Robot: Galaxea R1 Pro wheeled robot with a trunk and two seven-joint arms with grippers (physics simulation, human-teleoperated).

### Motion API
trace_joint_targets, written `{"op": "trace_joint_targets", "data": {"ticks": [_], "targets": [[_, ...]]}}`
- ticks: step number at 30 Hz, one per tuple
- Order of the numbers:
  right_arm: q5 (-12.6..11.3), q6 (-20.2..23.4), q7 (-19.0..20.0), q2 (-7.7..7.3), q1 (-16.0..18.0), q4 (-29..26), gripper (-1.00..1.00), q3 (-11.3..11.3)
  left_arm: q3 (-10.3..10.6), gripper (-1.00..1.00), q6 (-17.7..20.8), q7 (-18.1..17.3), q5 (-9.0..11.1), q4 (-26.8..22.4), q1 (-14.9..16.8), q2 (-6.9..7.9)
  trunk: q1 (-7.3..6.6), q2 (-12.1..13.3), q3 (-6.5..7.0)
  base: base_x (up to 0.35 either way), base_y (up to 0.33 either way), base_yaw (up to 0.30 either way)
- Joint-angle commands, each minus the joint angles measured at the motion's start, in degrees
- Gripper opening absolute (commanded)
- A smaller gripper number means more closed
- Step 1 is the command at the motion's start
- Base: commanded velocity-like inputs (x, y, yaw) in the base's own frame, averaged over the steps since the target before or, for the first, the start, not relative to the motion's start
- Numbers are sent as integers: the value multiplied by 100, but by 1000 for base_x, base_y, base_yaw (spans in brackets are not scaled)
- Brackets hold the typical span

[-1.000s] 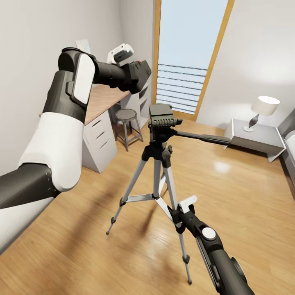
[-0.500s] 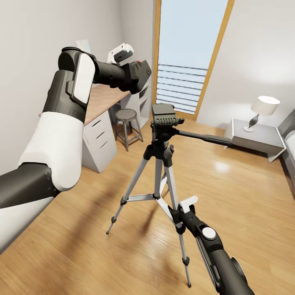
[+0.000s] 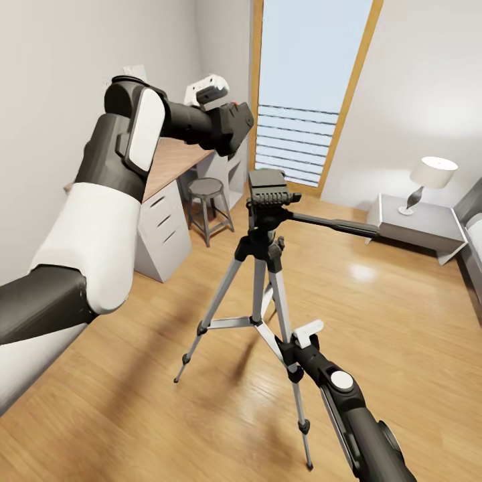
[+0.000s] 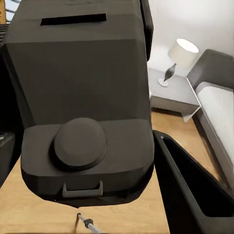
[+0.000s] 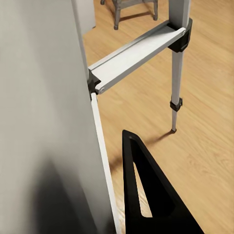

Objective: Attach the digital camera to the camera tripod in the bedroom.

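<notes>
Left gripper clamps digital camera; right gripper pinches camera tripod leg

The left arm is built of dark grey and white segments, with a white oval panel set into its black elbow joint. The right arm is dark grey, marked by a round white disc near the wrist. A black finger with a long triangular slot is seen in the right wrist view.
</notes>
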State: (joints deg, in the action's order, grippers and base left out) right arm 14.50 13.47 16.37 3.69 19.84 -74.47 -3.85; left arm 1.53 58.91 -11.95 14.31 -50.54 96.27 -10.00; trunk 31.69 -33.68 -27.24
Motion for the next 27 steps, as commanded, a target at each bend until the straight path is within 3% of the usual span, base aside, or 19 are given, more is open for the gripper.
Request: {"op": "trace_joint_targets", "data": {"ticks": [1,6,27], "targets": [[389,16,24,1,3,-10,-100,11,81,-100,21,-31,-32,-7,5,0,2,-7,-7,0,0,0],[393,23,21,4,3,-39,-100,2,484,-100,9,-27,-1,-98,5,0,2,-7,-7,0,0,0],[404,33,16,26,3,-33,-100,14,480,-100,-23,-15,53,191,5,0,2,-7,-7,0,0,0]]}}
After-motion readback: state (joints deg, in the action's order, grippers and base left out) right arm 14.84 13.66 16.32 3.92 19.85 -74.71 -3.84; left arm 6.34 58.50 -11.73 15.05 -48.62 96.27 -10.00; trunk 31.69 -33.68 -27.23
